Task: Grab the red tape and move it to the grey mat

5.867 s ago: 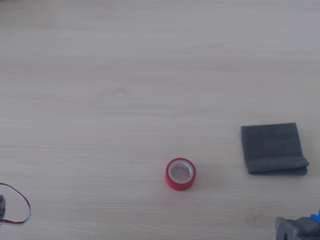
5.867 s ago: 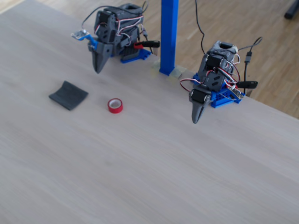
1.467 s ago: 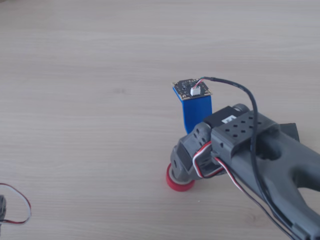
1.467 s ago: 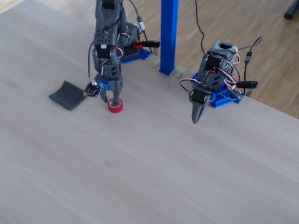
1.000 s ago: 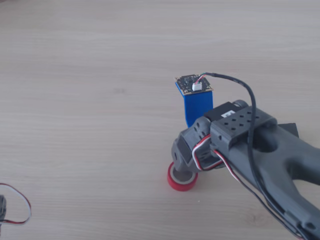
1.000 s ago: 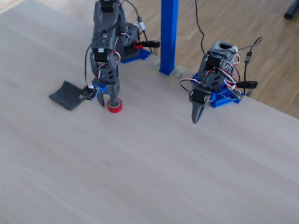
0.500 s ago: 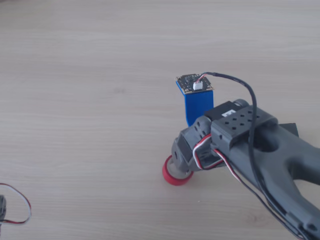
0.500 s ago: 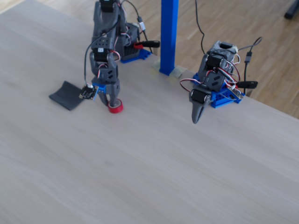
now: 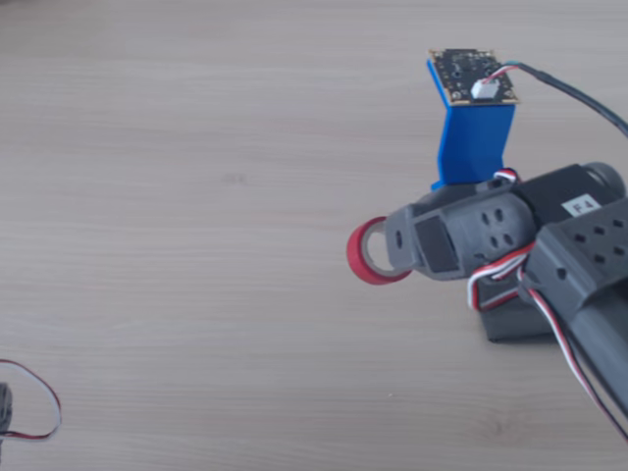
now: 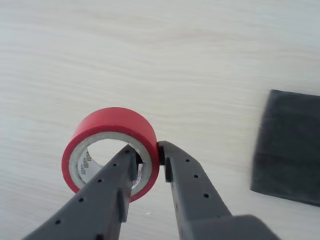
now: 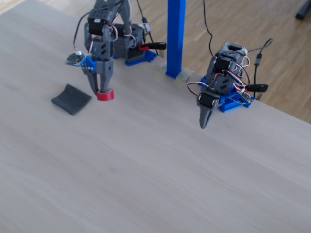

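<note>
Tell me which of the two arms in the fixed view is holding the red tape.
The arm on the left of the fixed view, above the grey mat: its gripper pinches the red tape off the table. The right arm hangs empty.

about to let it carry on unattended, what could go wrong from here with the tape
The gripper pinches only one wall of the red tape, one finger through the hole, so the roll might swing or slip off. The grey mat is small and off to one side, so a loose release could leave the tape rolling off it.
</note>
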Controlling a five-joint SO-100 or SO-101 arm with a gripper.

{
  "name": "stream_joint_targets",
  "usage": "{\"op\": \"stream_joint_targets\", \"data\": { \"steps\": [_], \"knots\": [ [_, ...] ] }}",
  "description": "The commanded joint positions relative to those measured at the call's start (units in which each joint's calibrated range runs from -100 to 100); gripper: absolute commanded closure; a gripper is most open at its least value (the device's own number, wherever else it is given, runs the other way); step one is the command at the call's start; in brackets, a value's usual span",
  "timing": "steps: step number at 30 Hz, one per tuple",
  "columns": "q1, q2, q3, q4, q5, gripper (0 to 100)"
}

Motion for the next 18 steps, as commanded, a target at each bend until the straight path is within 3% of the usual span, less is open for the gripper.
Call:
{"op": "stream_joint_targets", "data": {
  "steps": [1,18],
  "knots": [
    [2.9,-6.6,2.9,0.0,0.3,98],
    [19.6,-16.4,13.4,-0.2,3.0,98]
  ]
}}
